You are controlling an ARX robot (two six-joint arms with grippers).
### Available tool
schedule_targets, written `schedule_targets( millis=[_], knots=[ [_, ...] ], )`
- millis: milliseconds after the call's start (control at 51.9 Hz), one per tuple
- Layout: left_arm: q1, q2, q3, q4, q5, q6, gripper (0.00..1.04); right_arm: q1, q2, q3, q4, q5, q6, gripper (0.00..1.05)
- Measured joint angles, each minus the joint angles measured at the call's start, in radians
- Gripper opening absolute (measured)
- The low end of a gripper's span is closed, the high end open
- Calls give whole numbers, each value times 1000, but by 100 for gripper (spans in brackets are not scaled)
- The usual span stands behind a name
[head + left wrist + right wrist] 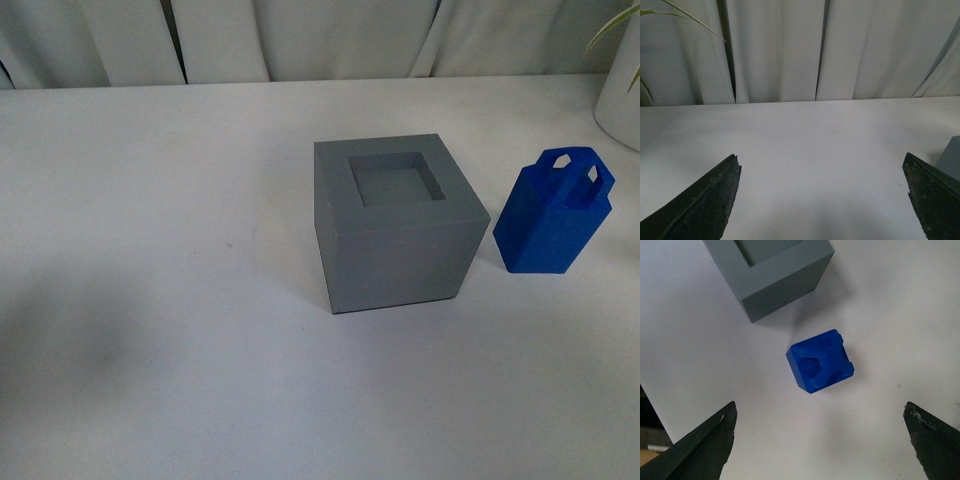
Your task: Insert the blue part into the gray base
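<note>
Table [150, 360] bears one gray base [400, 245], one blue part [550, 225]; left tool [820, 156] and right tool [820, 404] both released.

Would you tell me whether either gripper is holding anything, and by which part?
Nothing is held. The right gripper is open above the blue part, which stands free beside the gray base; the left gripper is open over the table.

Soft, even light brightens the white table [150, 200]. The gray base [400, 255] and blue part [545, 235] cast only faint, blurred shadows; a dim smudge lies near left.
</note>
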Motion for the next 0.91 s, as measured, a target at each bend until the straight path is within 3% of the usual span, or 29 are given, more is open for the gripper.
schedule_targets(
  millis=[270,906],
  knots=[
    [0,0,0,0,0,0,99,66,226,214,-192,146,-209,97],
    [0,0,0,0,0,0,99,158,460,378,-217,244,-255,97]
  ],
)
